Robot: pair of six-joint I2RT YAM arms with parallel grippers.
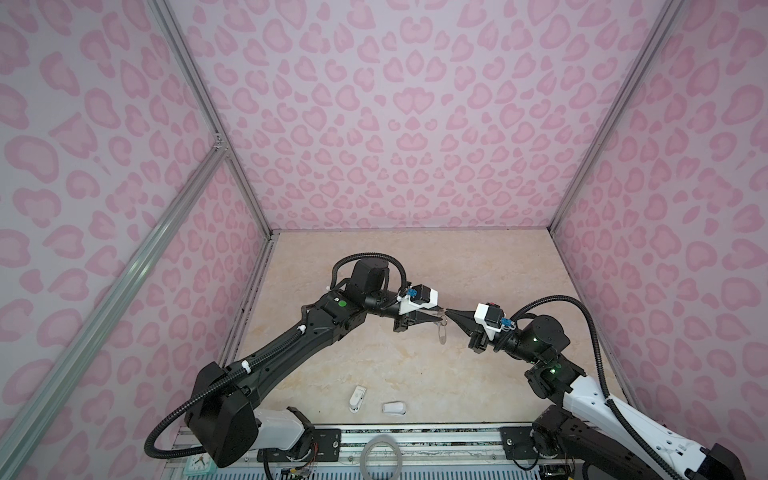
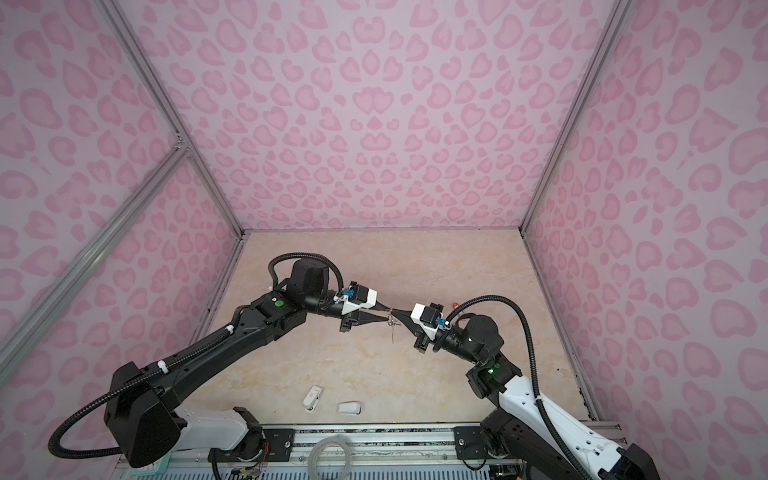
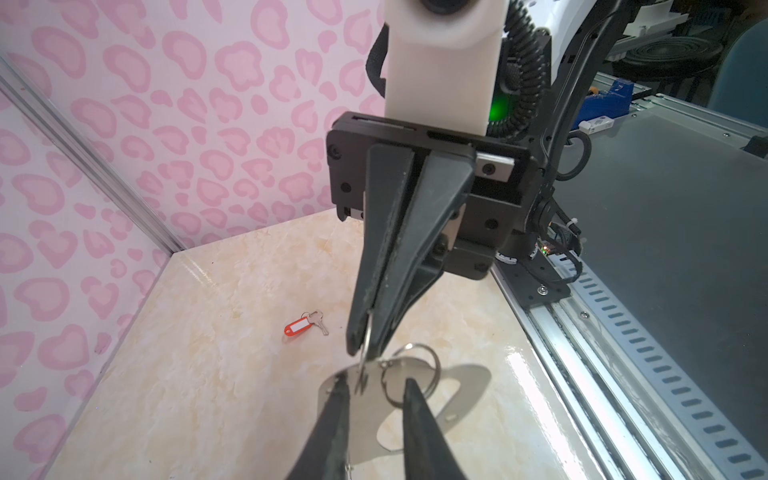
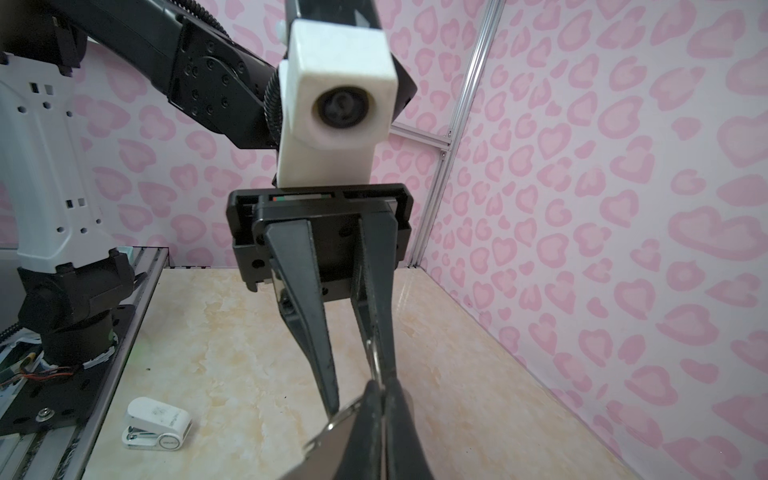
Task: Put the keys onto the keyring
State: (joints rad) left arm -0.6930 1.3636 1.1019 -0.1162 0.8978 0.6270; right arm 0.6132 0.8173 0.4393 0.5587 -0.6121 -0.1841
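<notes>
Over the table [image 1: 374, 365] the right gripper [image 3: 363, 343] is clamped on a split ring [image 3: 362, 365] of the keyring [image 3: 465, 376], whose plate dangles between the two arms. The left gripper [image 3: 375, 380] faces it tip to tip, jaws parted, clasping nothing that shows. The red-tagged key [image 3: 303, 327] lies flat on the table beyond the right gripper, nearer that busy arm than the free left one.

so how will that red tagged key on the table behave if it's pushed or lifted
The red-tagged key looks small and thin, so probably light. Tag and key join at a small ring, so lifted by the tag the key would likely dangle. The table looks glossy, so a push may just slide it.
</notes>
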